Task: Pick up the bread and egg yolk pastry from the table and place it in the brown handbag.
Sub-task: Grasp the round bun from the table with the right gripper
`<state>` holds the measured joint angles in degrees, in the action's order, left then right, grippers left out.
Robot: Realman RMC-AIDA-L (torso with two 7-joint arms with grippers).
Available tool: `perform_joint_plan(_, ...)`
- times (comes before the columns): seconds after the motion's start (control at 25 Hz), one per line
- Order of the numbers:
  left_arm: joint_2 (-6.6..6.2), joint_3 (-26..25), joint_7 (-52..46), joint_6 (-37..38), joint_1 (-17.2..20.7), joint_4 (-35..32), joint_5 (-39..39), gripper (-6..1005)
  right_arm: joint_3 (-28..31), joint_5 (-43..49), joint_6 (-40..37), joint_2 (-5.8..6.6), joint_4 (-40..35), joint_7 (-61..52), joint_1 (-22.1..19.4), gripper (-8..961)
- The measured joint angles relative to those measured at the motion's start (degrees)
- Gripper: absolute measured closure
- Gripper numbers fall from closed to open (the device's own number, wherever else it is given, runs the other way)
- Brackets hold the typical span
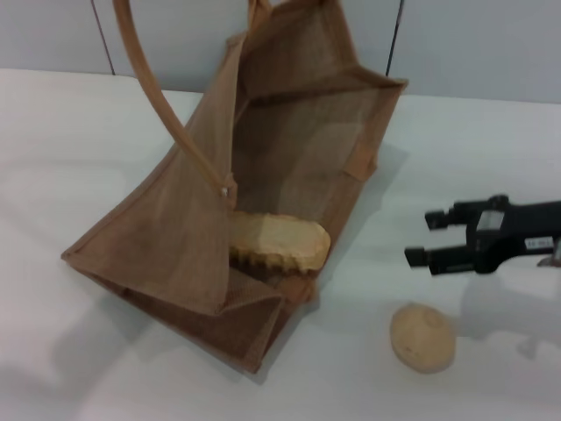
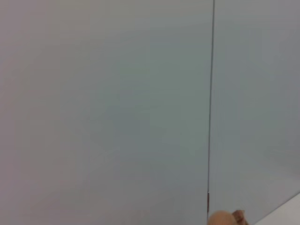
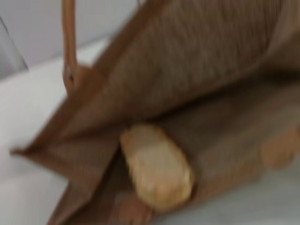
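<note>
Head view first: I see the brown handbag (image 1: 289, 158) lying on its side on the white table (image 1: 70, 149), its mouth open toward me and one tan handle (image 1: 158, 105) arching up at the left. I find the bread (image 1: 279, 244) lying inside the bag near its opening, resting on the lower wall. I note the egg yolk pastry (image 1: 422, 337) sitting on the table outside the bag, to its right and nearer to me, untouched. My right gripper (image 1: 419, 237) hovers above the table just beyond the pastry, fingers spread apart and holding nothing, pointing toward the bag. From the right wrist view I confirm the bread (image 3: 157, 166) within the handbag (image 3: 211, 79), pale end outward. My left wrist view shows mostly grey wall panels (image 2: 103, 108); I do not see the left gripper in any view.
</note>
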<state>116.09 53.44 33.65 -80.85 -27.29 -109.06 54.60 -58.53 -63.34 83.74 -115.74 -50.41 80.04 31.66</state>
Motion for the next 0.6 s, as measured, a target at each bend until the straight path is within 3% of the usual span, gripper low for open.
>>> perform_joint_plan(0.32, -0.07, -0.1, 0.0, 0.0, -0.3, 0.0, -0.4, 884, -2.0, 8.7, 3.5, -0.16, 0.3, -4.4, 2.4, 171)
perform_joint_plan(0.6, -0.18, -0.1, 0.0, 0.0, -0.3, 0.0, -0.4, 884, -2.7, 9.8, 7.8, -0.14, 0.4, -5.0, 3.8, 176)
